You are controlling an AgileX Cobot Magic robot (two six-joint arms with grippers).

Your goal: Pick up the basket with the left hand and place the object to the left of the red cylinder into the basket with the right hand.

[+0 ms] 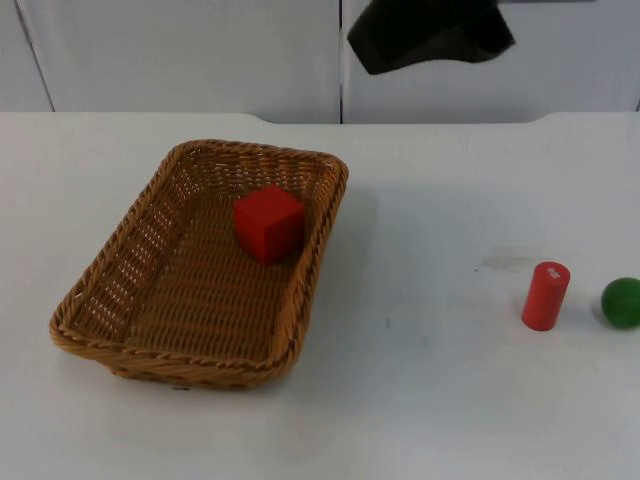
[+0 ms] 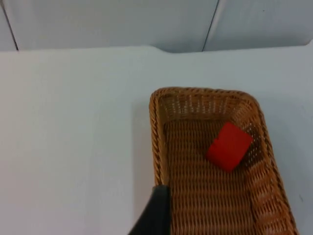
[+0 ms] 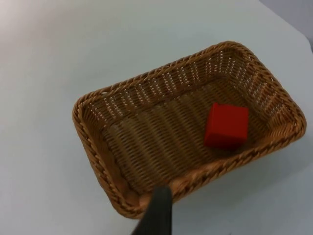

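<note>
A brown wicker basket (image 1: 150, 300) rests on the white table, left of centre. A red cube (image 1: 268, 222) lies inside it, close to the far right wall; the cube (image 2: 229, 146) and the basket (image 2: 159, 142) also show in the left wrist view. The red cylinder (image 1: 545, 295) stands upright at the right, well apart from the basket. My left gripper (image 2: 156, 213) is away from the basket, out of the top view. My right gripper (image 3: 157, 210) hangs high to the right of the basket (image 3: 98, 161) and the cube (image 3: 226, 125); its arm (image 1: 430, 35) is at the back.
A green ball (image 1: 621, 301) lies just right of the red cylinder, near the table's right side. A faint smudge (image 1: 508, 262) marks the white table between basket and cylinder. The grey partition wall (image 1: 200, 50) closes off the back.
</note>
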